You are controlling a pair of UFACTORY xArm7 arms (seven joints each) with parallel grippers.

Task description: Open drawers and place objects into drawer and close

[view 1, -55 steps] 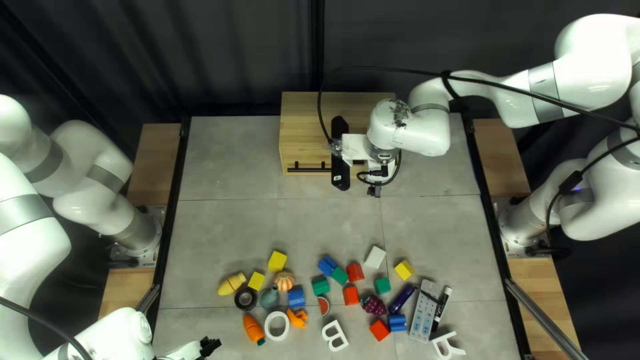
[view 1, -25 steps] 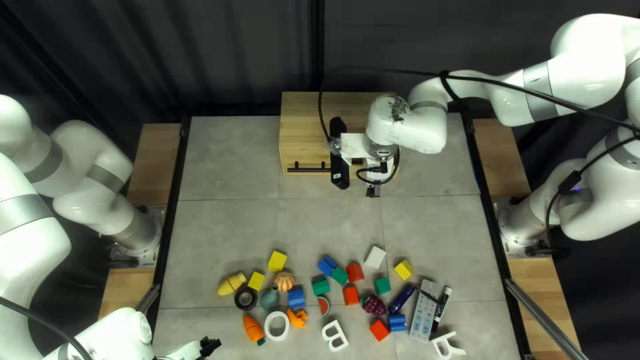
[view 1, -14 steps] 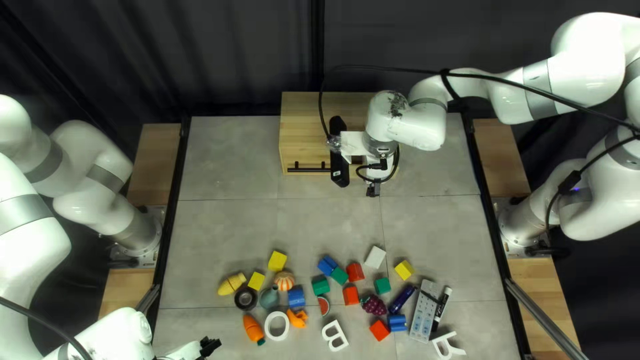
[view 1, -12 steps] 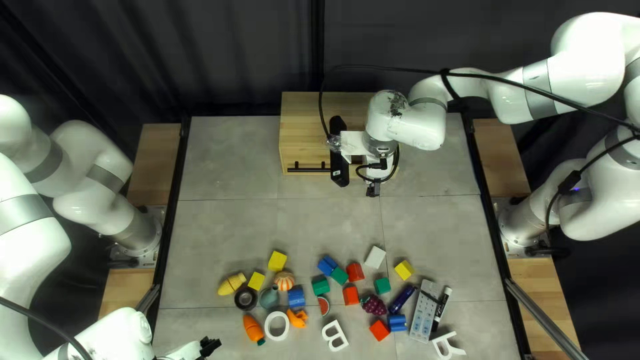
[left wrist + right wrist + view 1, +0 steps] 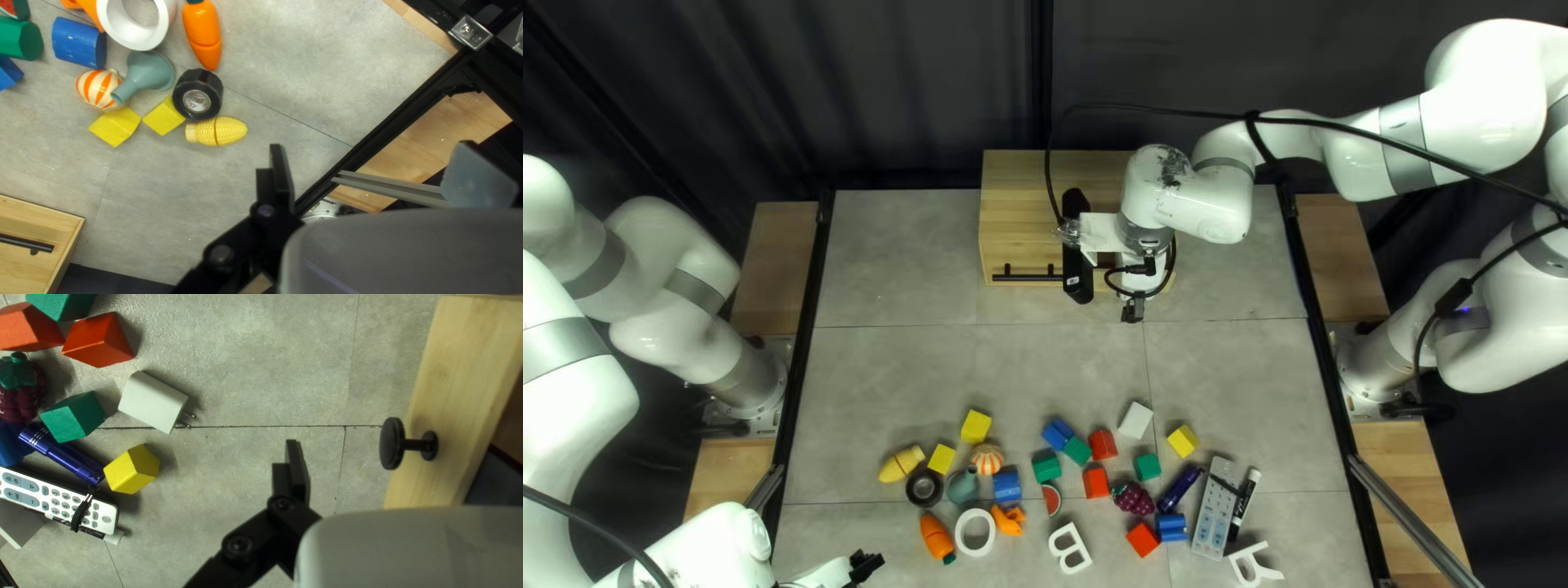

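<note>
Close to the tabletop's [image 5: 904,348] near left corner is the left gripper [image 5: 867,565]; whether its jaws are apart or together I cannot tell. Along the near edge lie two white letters, the carrot [image 5: 936,537] beside a white ring [image 5: 961,531], and, toward the near right corner, the remote [image 5: 1215,510] with a marker [image 5: 1243,503] just beside it.

A little farther in come the corn [image 5: 218,131], touching the roll of black tape [image 5: 199,95], then colored blocks, a purple fruit [image 5: 1133,499] and the blue flashlight [image 5: 1178,489]. The white plug [image 5: 152,400] lies at the far side of this group, its prongs showing.

Well apart from them, by the middle of the far edge, stands the wooden drawer box [image 5: 1015,218], its black handle [image 5: 1024,277] facing the near edge. The right gripper [image 5: 1078,250] is at the front of the box, near a black handle [image 5: 391,443]. I cannot tell how its jaws stand.
</note>
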